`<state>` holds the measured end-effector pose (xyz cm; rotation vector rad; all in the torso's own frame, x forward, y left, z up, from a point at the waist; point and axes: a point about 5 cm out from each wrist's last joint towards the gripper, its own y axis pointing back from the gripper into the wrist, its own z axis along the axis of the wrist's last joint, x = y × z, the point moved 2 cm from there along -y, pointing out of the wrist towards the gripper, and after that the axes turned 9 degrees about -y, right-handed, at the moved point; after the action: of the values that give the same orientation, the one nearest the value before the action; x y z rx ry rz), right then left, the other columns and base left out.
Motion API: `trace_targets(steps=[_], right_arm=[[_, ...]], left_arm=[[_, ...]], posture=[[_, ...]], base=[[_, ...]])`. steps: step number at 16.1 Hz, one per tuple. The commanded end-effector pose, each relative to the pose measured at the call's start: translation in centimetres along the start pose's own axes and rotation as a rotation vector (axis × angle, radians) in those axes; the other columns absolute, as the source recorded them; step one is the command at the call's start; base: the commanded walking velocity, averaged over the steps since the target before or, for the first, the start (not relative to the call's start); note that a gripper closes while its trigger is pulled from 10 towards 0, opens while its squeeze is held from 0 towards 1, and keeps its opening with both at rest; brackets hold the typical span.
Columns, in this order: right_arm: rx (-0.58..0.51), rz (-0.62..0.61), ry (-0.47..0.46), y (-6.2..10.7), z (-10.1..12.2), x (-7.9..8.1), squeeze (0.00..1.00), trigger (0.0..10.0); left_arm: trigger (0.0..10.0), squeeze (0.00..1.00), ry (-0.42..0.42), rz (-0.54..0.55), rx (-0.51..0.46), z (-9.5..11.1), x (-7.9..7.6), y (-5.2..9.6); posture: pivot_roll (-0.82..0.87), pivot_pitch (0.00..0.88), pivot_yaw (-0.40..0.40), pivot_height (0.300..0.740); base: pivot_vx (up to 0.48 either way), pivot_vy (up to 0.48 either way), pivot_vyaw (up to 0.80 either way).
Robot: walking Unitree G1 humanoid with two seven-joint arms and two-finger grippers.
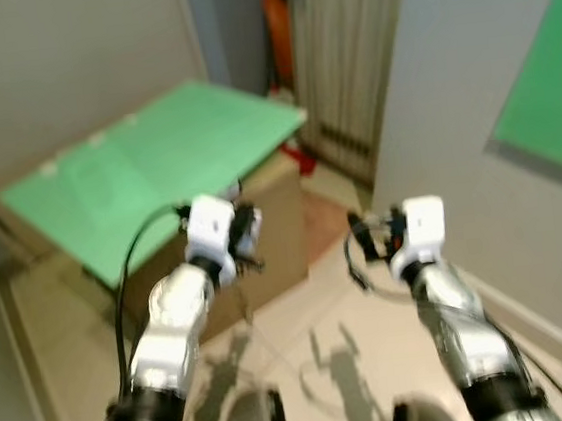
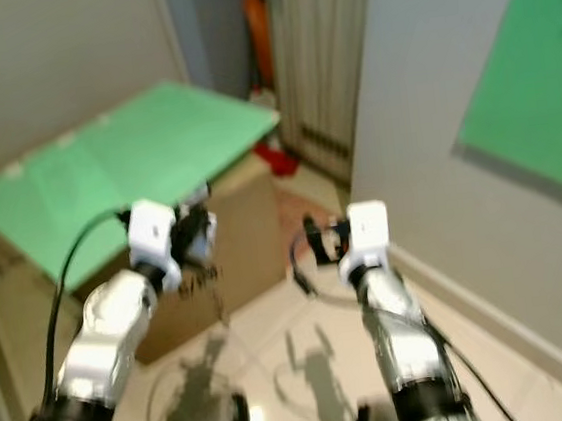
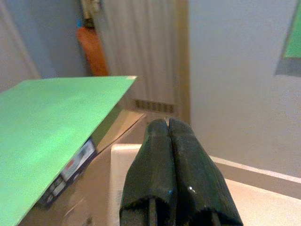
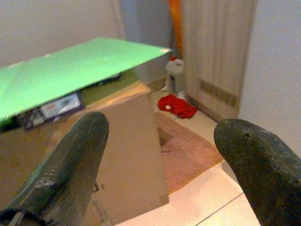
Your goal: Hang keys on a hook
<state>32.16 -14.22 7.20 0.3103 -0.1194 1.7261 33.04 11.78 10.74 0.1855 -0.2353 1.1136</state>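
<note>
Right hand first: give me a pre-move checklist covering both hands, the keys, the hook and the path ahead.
1. Right hand open and free: ok, fingers spread wide with nothing between them.
2. Left hand state known: ok, fingers pressed shut, a pale item held between them.
3. Keys located: ok, their pale tag can be made out at the left gripper.
4. Hook located: not ok, the grey wall ahead shows none from here.
5. Path ahead: cannot tell, a cardboard box under a green board stands close on the left, and a red item lies on the floor.
6. Image sharpness: not ok, head views are blurred.
</note>
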Motion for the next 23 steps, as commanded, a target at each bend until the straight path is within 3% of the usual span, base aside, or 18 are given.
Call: trace_targets(steps=[1,3,9,12,23], right_arm=[[-0.026,-0.01,-0.01,-0.1,0.7,-0.1,0.0,10.0],[-0.028,-0.011,-0.011,-0.1,0.6,0.0,0.0,10.0],[-0.021,-0.011,-0.009,0.0,0.5,-0.3,0.0,10.0],[-0.021,-0.012,0.042,-0.3,0.6,-0.1,0.0,10.0],[-0.019,-0.003,0.011,-0.3,0.3,0.1,0.0,10.0]], left_arm=[[0.0,0.0,-0.018,-0.017,-0.028,0.8,0.0,-0.3],[0.0,0.0,-0.019,-0.029,-0.028,0.7,-0.3,-0.3],[0.0,0.0,-0.046,-0.055,-0.031,0.5,-1.0,0.0],[0.0,0.0,-0.076,-0.049,-0.037,0.7,-0.6,-0.2],[0.0,0.0,-0.08,-0.038,-0.036,0.7,0.0,-0.2]], posture=[[-0.03,0.0,0.077,0.721],[-0.03,0.0,0.082,0.74],[-0.03,0.0,0.072,0.74],[-0.02,0.0,0.069,0.74],[-0.02,0.0,0.067,0.74]], base=[[0.0,0.0,0.0],[0.0,0.0,0.0],[0.0,0.0,0.0],[0.0,0.0,0.0],[0.0,0.0,-0.76]])
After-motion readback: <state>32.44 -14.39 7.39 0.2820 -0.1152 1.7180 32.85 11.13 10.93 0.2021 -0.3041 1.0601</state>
